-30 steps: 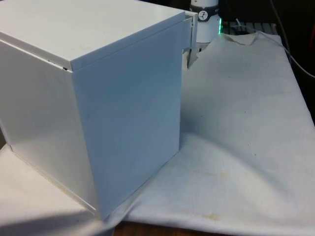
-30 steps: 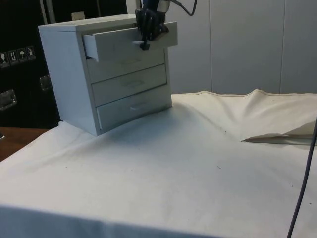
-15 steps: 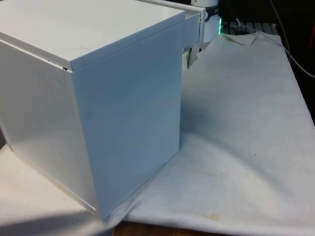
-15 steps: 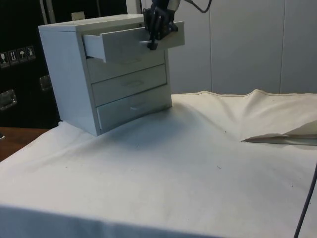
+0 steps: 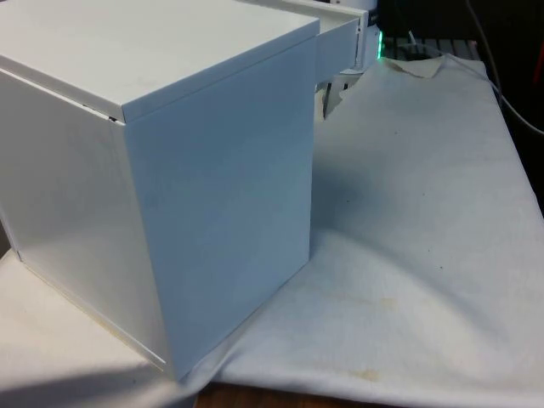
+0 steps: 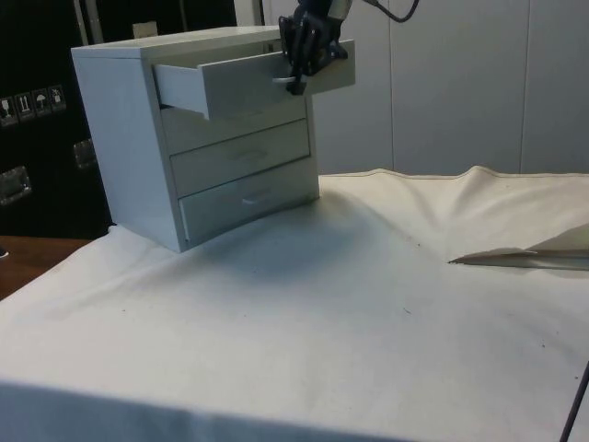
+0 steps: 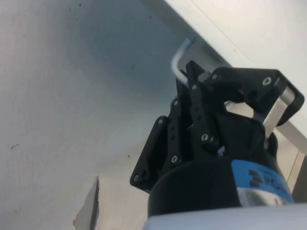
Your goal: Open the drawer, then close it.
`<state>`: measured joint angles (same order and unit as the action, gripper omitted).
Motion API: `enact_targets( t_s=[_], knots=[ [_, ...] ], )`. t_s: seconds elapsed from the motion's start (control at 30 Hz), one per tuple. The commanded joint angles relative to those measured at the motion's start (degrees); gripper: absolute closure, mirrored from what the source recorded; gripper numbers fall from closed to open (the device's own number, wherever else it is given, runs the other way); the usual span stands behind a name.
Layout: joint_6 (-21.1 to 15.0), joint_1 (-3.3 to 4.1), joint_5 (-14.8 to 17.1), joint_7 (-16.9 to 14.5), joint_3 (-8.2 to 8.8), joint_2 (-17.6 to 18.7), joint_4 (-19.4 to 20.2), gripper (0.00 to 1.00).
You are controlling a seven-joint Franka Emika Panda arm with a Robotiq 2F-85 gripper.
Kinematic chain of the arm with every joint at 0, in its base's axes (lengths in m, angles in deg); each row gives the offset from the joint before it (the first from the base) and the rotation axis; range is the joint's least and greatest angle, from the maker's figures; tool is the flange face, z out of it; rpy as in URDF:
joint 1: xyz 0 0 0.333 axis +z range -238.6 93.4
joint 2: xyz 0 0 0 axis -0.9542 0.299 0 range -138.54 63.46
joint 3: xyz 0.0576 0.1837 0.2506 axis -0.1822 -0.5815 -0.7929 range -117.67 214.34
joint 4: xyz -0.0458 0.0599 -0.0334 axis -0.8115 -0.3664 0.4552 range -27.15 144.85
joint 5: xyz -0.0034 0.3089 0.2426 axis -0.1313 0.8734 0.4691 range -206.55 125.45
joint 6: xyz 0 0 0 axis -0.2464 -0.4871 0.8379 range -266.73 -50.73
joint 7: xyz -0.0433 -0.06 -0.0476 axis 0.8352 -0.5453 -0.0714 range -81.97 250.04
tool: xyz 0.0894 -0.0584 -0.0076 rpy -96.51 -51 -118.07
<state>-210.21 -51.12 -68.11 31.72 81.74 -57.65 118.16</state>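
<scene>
Black gripper point(image 6: 296, 81) pinches the metal handle point(image 7: 178, 60) at mid-front of the top drawer point(image 6: 248, 81), which juts partway out of the white chest point(image 6: 129, 138) on the cloth-covered worktop point(image 6: 368, 313). Handle's long axis runs along the drawer front; cabinet lies directly behind the gripper, so closing looks like a straight push back in. Count: 4 drawers, 1 open, 3 shut; 1 arm.
</scene>
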Motion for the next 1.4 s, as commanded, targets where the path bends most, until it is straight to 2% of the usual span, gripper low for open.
enact_targets(
  t_s=[0.0,0.03,0.23,0.27,0.3,0.37,0.57,0.6,0.63,0.87,0.93,0.97,1.2,1.27,1.3,1.37],
  knots=[
    [0.0,0.00,-0.1,-0.1,0.00,-0.3,0.3,0.99],
    [0.3,-0.69,-1.3,0.4,-0.69,-1.3,0.9,0.99],
    [0.5,-0.74,-1.9,0.5,-0.80,-3.4,2.6,0.99],
    [0.1,0.00,-0.9,-0.1,0.00,-2.9,2.3,0.99],
    [0.6,-0.74,-2.0,0.5,-0.80,-3.8,2.8,0.99],
    [0.5,-0.80,-2.1,0.5,-0.80,-4.4,3.4,0.99],
    [0.5,-0.80,-2.6,0.5,-0.86,-6.3,5.1,0.99],
    [0.2,-0.06,-1.7,0.0,0.00,-5.9,4.9,0.99],
    [0.5,-0.80,-2.7,0.5,-0.86,-6.6,5.3,0.99],
    [0.3,-0.52,-2.5,0.4,-0.63,-7.4,6.2,0.99],
    [0.2,-0.06,-1.9,0.1,-0.06,-7.3,6.2,0.99],
    [0.3,-0.29,-2.3,0.3,-0.40,-7.4,6.2,0.99],
    [0.2,-0.06,-2.1,0.3,-0.11,-7.3,6.2,0.99],
    [0.2,-0.06,-2.0,0.2,-0.06,-7.3,6.2,0.96],
    [0.2,0.00,-2.0,0.2,0.00,-7.3,6.2,0.87],
    [0.2,0.00,-2.0,0.2,0.00,-7.3,6.2,0.77]
  ],
)
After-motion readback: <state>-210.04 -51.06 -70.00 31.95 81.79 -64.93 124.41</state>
